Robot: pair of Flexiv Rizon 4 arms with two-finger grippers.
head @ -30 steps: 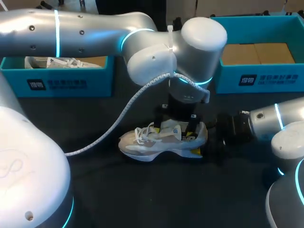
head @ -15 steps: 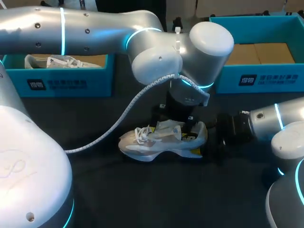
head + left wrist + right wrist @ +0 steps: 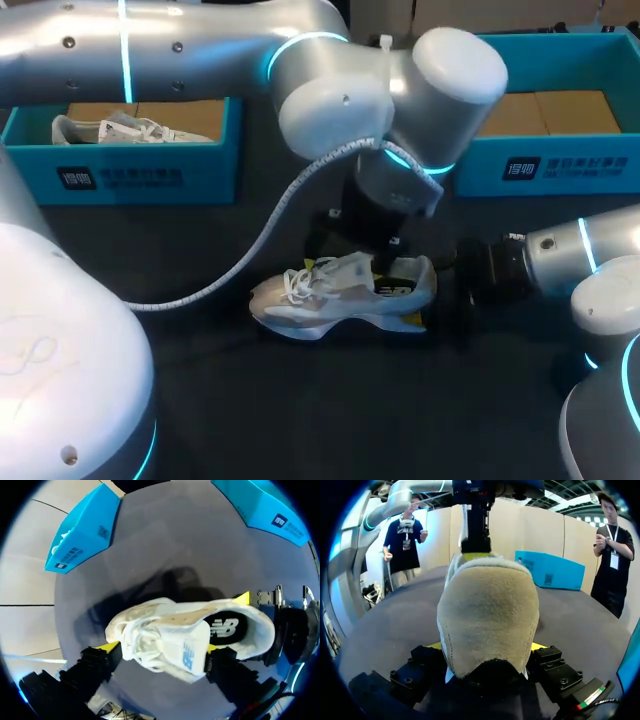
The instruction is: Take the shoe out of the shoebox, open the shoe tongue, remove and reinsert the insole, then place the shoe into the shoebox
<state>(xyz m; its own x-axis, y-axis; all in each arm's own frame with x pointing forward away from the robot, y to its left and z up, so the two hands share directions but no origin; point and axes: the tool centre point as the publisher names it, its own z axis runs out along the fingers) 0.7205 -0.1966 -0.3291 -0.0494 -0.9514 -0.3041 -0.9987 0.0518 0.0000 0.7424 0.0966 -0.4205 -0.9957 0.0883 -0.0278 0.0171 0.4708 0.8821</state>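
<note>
Shoe (image 3: 300, 300) is seen upright on its sole on the black table (image 3: 350, 400), toe toward the left arm's side, heel toward the right arm. It is placed outside both blue boxes, in front of the gap between the left shoebox (image 3: 140, 175) and the right shoebox (image 3: 540, 165).

Upper: off-white mesh, white laces (image 3: 142, 645) bunched over the instep. Sole (image 3: 330, 325) pale, thick, with a wavy side line. Heel (image 3: 490, 610) is covered in tan suede-like material, rounded. Tongue (image 3: 187, 652) is white with a blue mark and is raised off the instep, so the mouth of the shoe is laid open. Inside, a black insole (image 3: 227, 627) with a white mark is exposed.

Left gripper (image 3: 161, 648): hung directly over the instep, fingers set along the shoe's length. One yellow tip is pressed against the lace side, the other against the back of the tongue. The tongue and laces are pinched between them.

Right gripper (image 3: 487, 646): held low at table level behind the shoe. The heel is clamped between its fingers, a yellow tip showing on each flank.

A second white shoe (image 3: 115, 130) is noted inside the left shoebox. A brown cardboard floor is seen in the right shoebox.

A white coiled cable (image 3: 250, 250) is hung from the left arm above the table, near the toe.
</note>
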